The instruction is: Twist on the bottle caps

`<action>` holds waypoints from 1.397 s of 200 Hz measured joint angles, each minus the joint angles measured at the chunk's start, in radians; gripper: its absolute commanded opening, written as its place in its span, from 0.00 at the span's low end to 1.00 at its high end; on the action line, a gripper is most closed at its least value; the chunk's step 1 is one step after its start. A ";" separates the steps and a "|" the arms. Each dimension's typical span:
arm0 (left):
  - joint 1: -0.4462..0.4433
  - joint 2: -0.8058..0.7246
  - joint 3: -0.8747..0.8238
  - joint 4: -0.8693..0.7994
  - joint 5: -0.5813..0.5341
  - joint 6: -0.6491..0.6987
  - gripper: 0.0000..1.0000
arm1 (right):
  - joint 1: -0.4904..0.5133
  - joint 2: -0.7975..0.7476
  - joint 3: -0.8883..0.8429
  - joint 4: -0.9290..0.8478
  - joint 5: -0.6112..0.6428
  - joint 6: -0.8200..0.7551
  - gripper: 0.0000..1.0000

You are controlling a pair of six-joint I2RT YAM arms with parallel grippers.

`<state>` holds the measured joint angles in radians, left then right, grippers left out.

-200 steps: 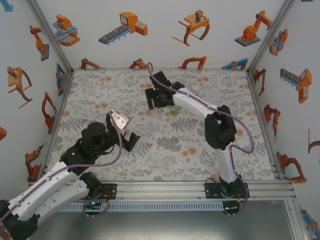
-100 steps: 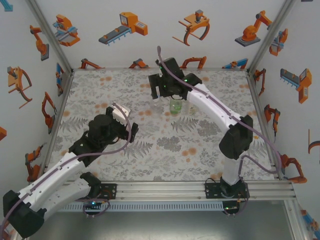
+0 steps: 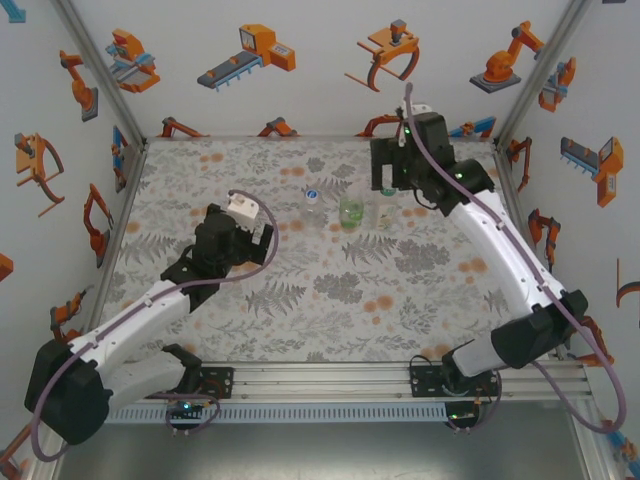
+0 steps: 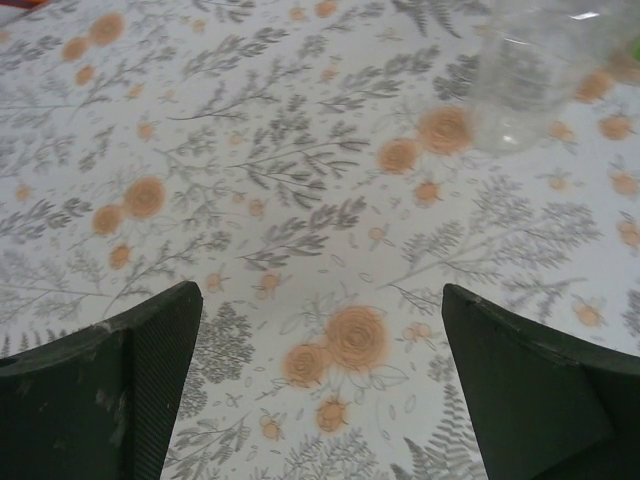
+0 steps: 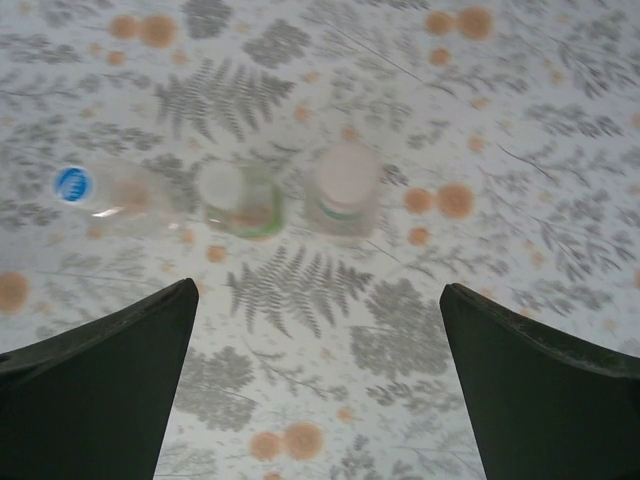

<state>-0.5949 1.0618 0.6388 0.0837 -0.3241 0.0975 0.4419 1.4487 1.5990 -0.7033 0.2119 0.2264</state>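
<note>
On the bench (image 3: 300, 300), printed with grey ferns and orange roses: three bottles upright in one row, towards the far side, about the middle. At left, clear bottle (image 3: 313, 207) with blue cap (image 5: 73, 184). In the middle, green-tinted bottle (image 3: 351, 214) with pale cap (image 5: 222, 183). At right, labelled bottle (image 3: 386, 215) with whitish cap (image 5: 347, 170). All close together.

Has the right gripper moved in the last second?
Yes. The right gripper moved rightward, from left of the green bottle to right of it.
</note>
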 measured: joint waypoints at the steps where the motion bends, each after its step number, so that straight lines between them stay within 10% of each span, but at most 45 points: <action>1: 0.002 0.003 0.000 0.004 -0.004 0.000 0.97 | -0.006 -0.005 -0.007 -0.001 0.002 -0.002 0.99; 71: 0.136 0.079 -0.011 0.145 -0.107 0.021 0.97 | -0.229 -0.179 -0.487 0.207 0.093 -0.088 0.99; 147: 0.316 0.127 -0.208 0.388 -0.085 0.051 0.97 | -0.358 -0.093 -1.098 0.965 0.107 -0.175 0.99; 222: 0.429 0.238 -0.282 0.597 0.076 0.026 0.97 | -0.422 0.060 -1.241 1.516 0.043 -0.175 0.99; 279: 0.452 0.257 -0.278 0.616 0.163 0.006 0.97 | -0.435 0.087 -1.264 1.585 0.029 -0.159 0.99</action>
<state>-0.1432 1.3193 0.3607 0.6994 -0.1616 0.1040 0.0074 1.5360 0.3347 0.8822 0.2413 0.0673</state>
